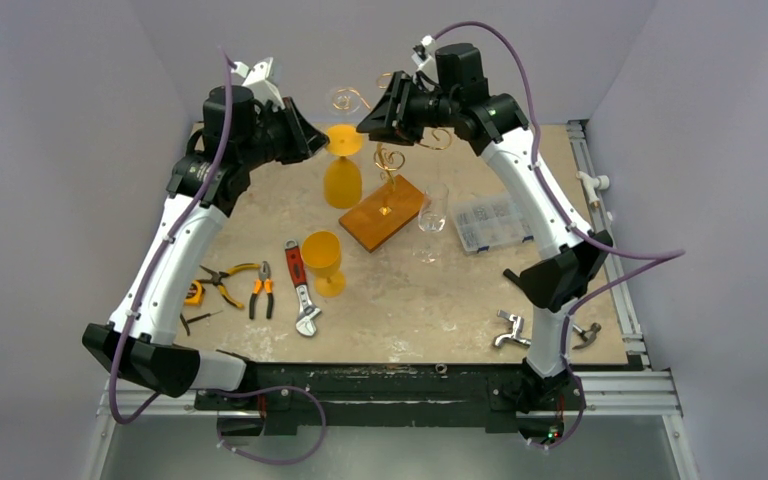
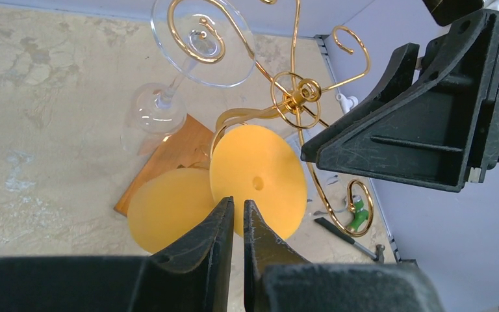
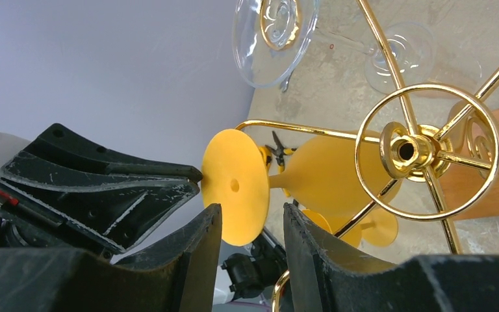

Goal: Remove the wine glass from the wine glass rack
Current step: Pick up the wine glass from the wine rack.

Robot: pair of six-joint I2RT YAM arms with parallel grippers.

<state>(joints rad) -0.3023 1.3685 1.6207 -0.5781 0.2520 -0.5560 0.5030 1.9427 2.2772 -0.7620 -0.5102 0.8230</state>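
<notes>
Your yellow wine glass (image 1: pixel 343 178) hangs upside down from an arm of the wine glass rack (image 2: pixel 297 97). Your left gripper (image 2: pixel 238 209) sits at its foot, fingers almost together and holding nothing. Your right gripper (image 3: pixel 252 214) stands spread just beside that foot.

Pliers (image 1: pixel 260 292), red-handled wrench (image 1: pixel 300 290), clear parts box (image 1: pixel 490 222), metal tap (image 1: pixel 510 330).
</notes>
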